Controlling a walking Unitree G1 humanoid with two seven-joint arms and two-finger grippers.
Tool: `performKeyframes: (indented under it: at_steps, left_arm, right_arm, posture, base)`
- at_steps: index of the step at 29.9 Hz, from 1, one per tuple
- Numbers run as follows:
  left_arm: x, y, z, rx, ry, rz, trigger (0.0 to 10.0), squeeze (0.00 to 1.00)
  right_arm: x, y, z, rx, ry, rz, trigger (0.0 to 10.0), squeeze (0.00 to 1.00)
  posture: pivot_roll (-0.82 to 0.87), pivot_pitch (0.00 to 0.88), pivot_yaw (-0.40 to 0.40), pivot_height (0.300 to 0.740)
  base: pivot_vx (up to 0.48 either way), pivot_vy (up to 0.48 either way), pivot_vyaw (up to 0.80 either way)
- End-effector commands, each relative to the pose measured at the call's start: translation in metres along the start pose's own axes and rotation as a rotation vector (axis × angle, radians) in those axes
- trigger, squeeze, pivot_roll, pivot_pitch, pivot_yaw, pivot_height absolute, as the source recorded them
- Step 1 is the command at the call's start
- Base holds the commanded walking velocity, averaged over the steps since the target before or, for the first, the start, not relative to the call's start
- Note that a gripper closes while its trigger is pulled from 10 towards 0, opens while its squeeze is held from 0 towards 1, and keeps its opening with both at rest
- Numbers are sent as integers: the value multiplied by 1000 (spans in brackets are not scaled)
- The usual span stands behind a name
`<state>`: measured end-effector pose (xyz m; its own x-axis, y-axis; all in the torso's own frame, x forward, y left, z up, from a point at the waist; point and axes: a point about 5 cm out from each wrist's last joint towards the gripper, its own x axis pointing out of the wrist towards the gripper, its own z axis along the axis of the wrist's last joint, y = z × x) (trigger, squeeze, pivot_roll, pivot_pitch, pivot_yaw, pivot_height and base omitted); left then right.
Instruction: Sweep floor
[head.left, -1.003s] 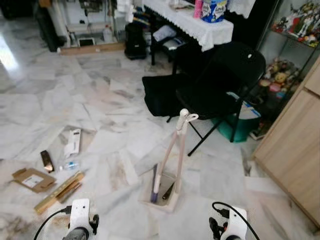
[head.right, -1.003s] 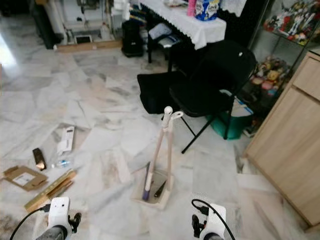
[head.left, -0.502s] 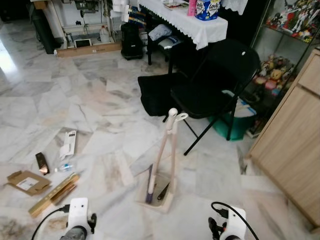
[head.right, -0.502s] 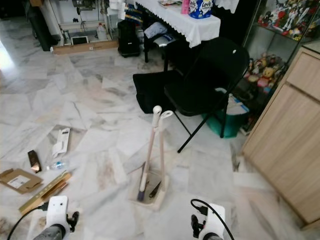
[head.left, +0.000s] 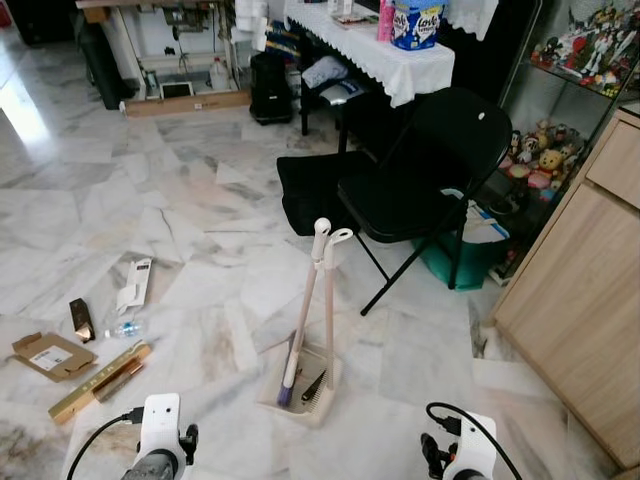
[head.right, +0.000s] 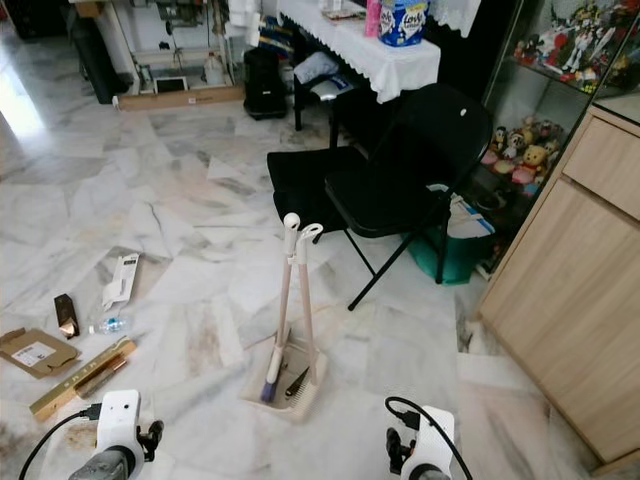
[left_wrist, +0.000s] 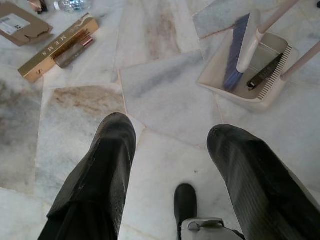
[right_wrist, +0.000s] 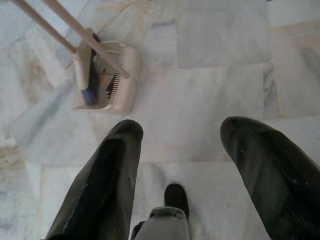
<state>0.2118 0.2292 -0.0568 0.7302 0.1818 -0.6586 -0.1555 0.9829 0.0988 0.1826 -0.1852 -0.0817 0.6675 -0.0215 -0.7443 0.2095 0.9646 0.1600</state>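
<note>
Both tools hang well above the marble floor (head.left: 200, 190), the left tool (left_wrist: 172, 150) and right tool (right_wrist: 180, 150) each with fingers spread and holding nothing. Ahead, a black folding chair (head.left: 430, 165) stands before the white-clothed table (head.left: 400, 60). Just in front of the robot, the broom (head.left: 300, 310) stands upright in its beige dustpan (head.left: 305, 395), with a gold box (head.left: 100, 380) and cardboard scrap (head.left: 50, 355) to the left.

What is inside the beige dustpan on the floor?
Inside the dustpan stand the broom's purple bristles and a dark comb-like piece. The pan floor beneath the bristles is covered.
</note>
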Motion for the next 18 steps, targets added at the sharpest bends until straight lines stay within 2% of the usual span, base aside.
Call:
performKeyframes:
  at_steps: [1, 8, 11, 18]
  left_arm:
    - [0, 3, -1, -19, 15, 11, 10000, 0]
    - [0, 3, -2, -30, 17, 16, 10000, 0]
    - [-1, 4, -3, -33, 18, 19, 10000, 0]
    - [0, 4, -3, -29, 18, 17, 10000, 0]
  right_arm:
    - [1, 0, 3, 5, -9, -2, 10000, 0]
    - [1, 0, 4, 10, -9, -2, 10000, 0]
    - [1, -1, 3, 16, 4, 0, 10000, 0]
    - [1, -1, 5, 7, -12, -4, 10000, 0]
  posture:
    - [-38, 1, -42, 740]
    - [-37, 7, -45, 740]
    - [-35, 12, -49, 740]
    - [-34, 16, -49, 740]
  base:
    - [0, 0, 0]
    - [0, 0, 0]
    - [0, 0, -683]
    - [245, 0, 0]
